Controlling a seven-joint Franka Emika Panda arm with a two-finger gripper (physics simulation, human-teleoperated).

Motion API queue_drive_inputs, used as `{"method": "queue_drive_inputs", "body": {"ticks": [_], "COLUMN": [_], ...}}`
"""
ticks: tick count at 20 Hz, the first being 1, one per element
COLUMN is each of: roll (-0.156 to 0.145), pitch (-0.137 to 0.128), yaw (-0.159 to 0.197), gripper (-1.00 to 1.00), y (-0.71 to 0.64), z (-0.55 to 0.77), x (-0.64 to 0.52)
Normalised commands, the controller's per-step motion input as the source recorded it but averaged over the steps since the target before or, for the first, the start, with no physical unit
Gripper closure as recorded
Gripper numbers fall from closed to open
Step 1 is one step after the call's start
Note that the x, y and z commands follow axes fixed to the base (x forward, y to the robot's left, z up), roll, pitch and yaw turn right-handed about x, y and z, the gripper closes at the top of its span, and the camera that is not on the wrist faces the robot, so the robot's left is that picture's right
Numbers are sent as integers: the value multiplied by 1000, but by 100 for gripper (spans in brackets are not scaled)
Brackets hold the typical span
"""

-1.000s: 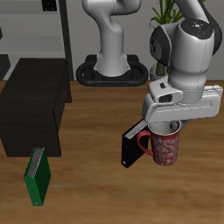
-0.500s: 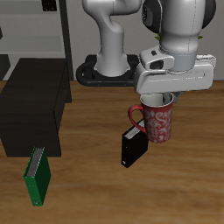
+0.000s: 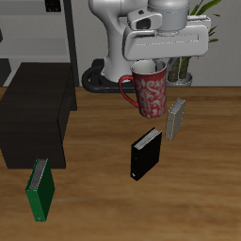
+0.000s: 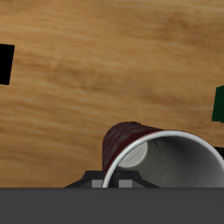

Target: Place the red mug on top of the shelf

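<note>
Red mug (image 3: pixel 151 92) hangs upright in the air well above the wooden table (image 3: pixel 104 202), pinched by its rim in the gripper (image 3: pixel 153 64), so a fast swing toward the black shelf (image 3: pixel 36 118) might loosen it and drop it.

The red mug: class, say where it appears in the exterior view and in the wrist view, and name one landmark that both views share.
Exterior view: the red mug hangs under the gripper, above the wooden table, behind the small black book.
Wrist view: the red mug fills the foreground, its pale rim towards the camera.
Shared landmark: the green book on the table.
</note>
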Motion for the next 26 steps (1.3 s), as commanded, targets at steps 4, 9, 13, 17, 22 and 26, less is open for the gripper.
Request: {"method": "queue_drive_inputs", "body": {"ticks": [4, 9, 13, 17, 22, 26], "roll": [43, 41, 12, -39, -27, -2], "pitch": [58, 17, 19, -43, -16, -6], "yaw": [-34, -17, -31, -19, -5, 5], "gripper": [100, 100, 100, 100, 100, 100], "y": [-471, -611, -557, -675, -573, -384], "z": [260, 135, 30, 156, 91, 23], "x": [-372, -400, -226, -199, -230, -106]}}
